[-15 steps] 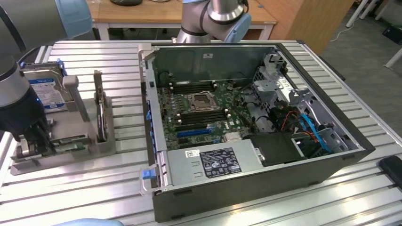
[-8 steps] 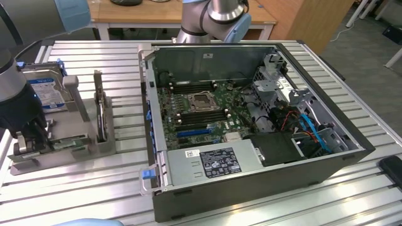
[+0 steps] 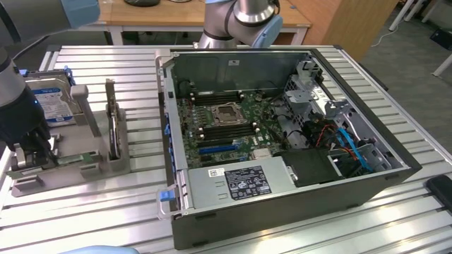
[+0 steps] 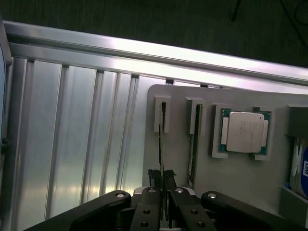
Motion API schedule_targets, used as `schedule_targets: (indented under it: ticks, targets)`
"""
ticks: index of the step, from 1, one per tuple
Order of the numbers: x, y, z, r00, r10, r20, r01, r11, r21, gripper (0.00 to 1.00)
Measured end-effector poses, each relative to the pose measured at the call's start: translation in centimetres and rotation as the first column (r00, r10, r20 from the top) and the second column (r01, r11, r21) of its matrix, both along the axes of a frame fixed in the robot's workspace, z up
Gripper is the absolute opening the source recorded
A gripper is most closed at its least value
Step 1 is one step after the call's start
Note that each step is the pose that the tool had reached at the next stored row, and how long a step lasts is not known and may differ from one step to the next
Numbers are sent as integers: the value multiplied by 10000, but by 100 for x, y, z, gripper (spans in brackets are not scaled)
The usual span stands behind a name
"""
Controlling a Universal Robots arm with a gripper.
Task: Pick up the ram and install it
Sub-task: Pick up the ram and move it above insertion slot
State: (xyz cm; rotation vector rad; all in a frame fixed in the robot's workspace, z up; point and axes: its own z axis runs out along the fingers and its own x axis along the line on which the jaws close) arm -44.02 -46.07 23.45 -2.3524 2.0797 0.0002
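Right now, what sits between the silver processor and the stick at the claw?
A second ram stick, on edge in its slot of the holder, per the wrist view.

My table (image 3: pixel 106 206) reads as ribbed silver aluminium. At nine o'clock in the exterior view the holder (image 3: pixel 106 159) is plain grey and the ram (image 3: pixel 73 157) is green. The end effector (image 4: pixel 163 185) is black. The processor (image 4: pixel 244 131) is silver, edged in green. The motherboard (image 3: pixel 219 121) is green with blue slots.
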Motion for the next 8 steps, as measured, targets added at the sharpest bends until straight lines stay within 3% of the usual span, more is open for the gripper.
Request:
schedule_targets:
  ticks: [8]
  targets:
    - [0,0,111,9994,-357,-27,357,9994,-1,13]
